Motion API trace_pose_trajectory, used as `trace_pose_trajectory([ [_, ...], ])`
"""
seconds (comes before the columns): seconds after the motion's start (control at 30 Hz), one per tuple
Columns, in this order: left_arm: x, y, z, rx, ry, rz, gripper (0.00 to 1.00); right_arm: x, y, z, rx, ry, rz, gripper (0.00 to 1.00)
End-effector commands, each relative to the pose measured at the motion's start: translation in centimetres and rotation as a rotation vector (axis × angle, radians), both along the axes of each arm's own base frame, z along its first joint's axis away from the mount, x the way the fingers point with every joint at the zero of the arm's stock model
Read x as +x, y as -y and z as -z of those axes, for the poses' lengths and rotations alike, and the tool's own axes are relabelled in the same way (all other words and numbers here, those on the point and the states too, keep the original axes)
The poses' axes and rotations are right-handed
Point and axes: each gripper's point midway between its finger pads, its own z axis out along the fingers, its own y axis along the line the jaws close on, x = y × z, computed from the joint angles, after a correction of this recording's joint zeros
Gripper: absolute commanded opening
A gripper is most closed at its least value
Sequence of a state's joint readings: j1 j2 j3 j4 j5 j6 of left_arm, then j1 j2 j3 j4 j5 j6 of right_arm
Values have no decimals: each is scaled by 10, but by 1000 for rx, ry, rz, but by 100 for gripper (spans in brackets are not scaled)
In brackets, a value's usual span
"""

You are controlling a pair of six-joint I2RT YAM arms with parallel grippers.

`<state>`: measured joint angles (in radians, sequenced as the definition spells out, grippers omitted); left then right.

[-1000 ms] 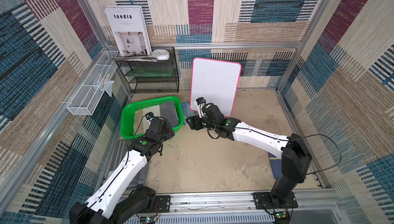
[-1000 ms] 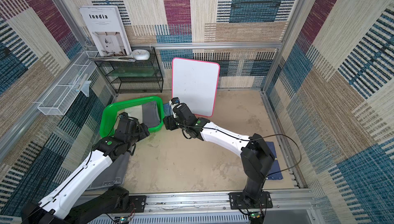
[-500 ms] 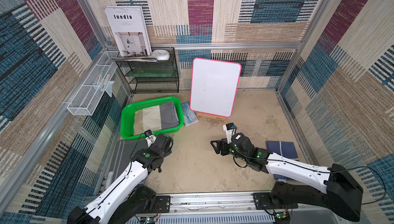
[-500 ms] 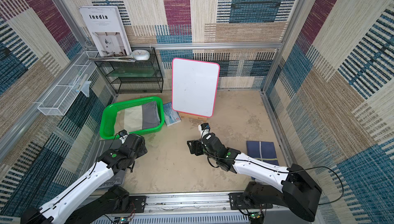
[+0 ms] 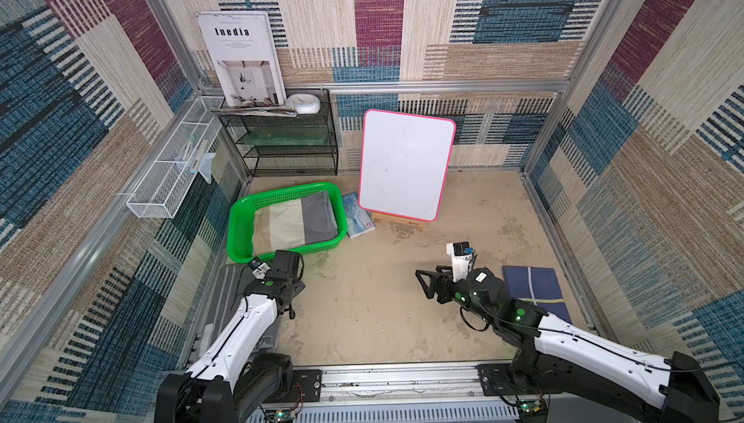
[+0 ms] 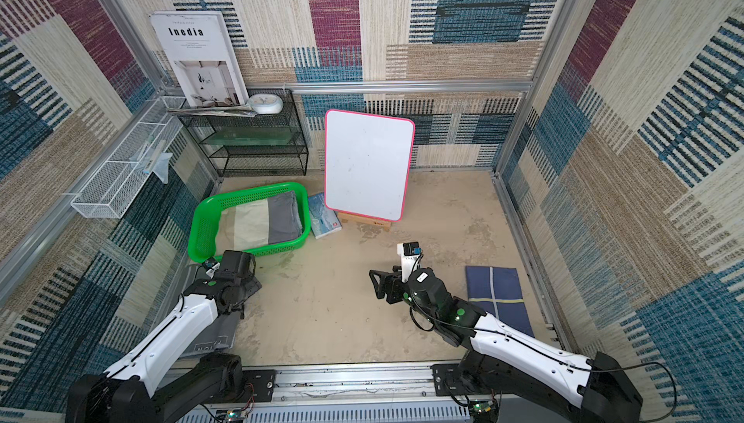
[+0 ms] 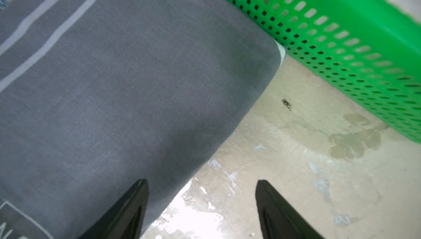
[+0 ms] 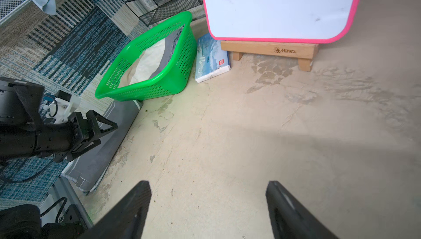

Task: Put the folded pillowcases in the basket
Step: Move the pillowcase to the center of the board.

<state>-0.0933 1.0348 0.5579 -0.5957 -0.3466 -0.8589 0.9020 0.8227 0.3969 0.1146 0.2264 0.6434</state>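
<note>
pillowcase: the folded pillowcase [image 5: 296, 221] lies flat inside the basket [image 5: 290, 191], tan at the left, cream in the middle, grey at the right; i can't tell from here whether that is one piece or two side by side.
handling: looks soft, light and limp. pinched at a loose corner it would likely sag and unfold, so i'd take it along a folded edge, through all the layers.
basket: bright green plastic, rectangular with rounded corners, walls full of small holes. it looks stiff and light, and would probably slide if nudged.
left end effector [image 7: 200, 185]: spread wide, nothing in it, hovering over the edge of a grey striped cloth [image 7: 114, 90] that lies on the surface [image 5: 382, 320], right up against the basket's near wall.
right end effector [image 5: 423, 285]: spread wide, empty, above bare surface, well apart from the basket.
other cloth: a navy folded cloth [image 5: 531, 292] with pale stripes lies flat beside the right arm.
around: a white board [image 5: 404, 167] with a pink rim stands on a wooden stand [image 8: 268, 50]. a pale blue box [image 5: 356, 215] sits just beside the basket, with a black wire shelf [image 5: 290, 147] behind.
progress: to my eye, one fold is already in.
</note>
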Motion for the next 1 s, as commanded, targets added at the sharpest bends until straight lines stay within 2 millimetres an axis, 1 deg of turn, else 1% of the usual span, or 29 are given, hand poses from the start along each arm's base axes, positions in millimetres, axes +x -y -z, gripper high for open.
trace_pose_trajectory([
  [0.0, 5, -6, 2, -44, 26, -35, 79, 0, 13, 9, -23, 1, 44, 85],
  [0.1, 2, -16, 9, -78, 17, -90, 79, -2, 17, 10, -35, 5, 48, 85],
  [0.23, -1, -24, 24, -109, -5, -139, 79, -4, 17, 8, -29, 7, 41, 85],
  [0.3, -2, -26, 30, -129, -10, -150, 79, -4, 17, 10, -28, 1, 40, 85],
  [0.37, -1, -22, 36, -159, -9, -143, 79, -4, 17, 10, -30, -2, 41, 85],
  [0.5, 0, -8, 41, -234, 12, -112, 79, -3, 20, 10, -41, -3, 56, 84],
  [0.7, -5, 19, 55, -332, 28, -57, 79, 1, 26, 2, -36, 23, 93, 84],
  [0.83, -5, 44, 55, -336, 24, 8, 79, 3, 25, -2, -34, 27, 99, 84],
  [0.97, -10, 72, 58, -319, 21, 72, 79, 6, 22, -3, -47, 16, 103, 84],
])
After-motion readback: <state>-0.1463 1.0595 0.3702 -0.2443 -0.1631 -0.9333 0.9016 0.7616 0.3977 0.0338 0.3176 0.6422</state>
